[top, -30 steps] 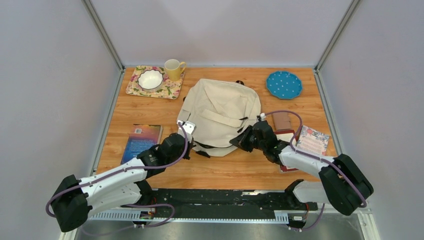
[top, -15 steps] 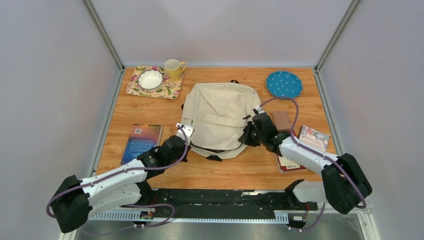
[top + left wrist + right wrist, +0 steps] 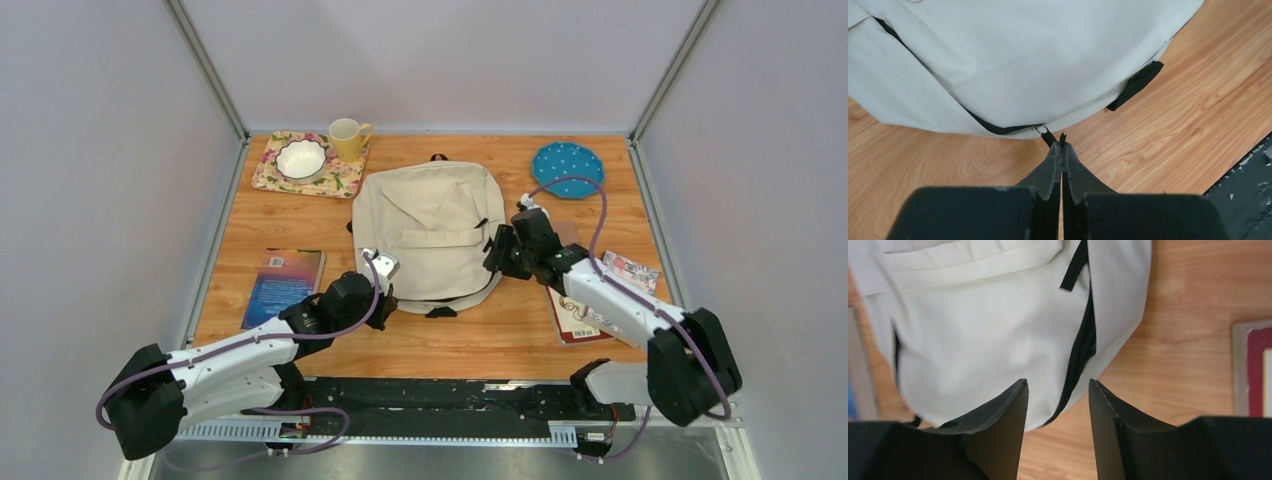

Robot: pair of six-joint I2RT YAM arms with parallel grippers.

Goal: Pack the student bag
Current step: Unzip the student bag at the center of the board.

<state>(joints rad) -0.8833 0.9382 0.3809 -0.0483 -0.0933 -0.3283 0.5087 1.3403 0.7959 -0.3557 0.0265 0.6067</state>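
The cream student bag [image 3: 430,235] lies flat, flap pocket up.

Bag [image 3: 430,230] occupies table [image 3: 480,345] centre. Book [image 3: 283,283] lies left, red book [image 3: 576,322] right. Bare strip runs along the near edge.

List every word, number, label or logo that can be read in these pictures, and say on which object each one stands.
No text can be read in any view.
Blue book: small white label near its top edge, too small to read.
Red-edged book: dark marks on the pale cover, too blurred to read.
Floral-covered book: pink panel, print illegible.
Student bag: no print or logo visible.
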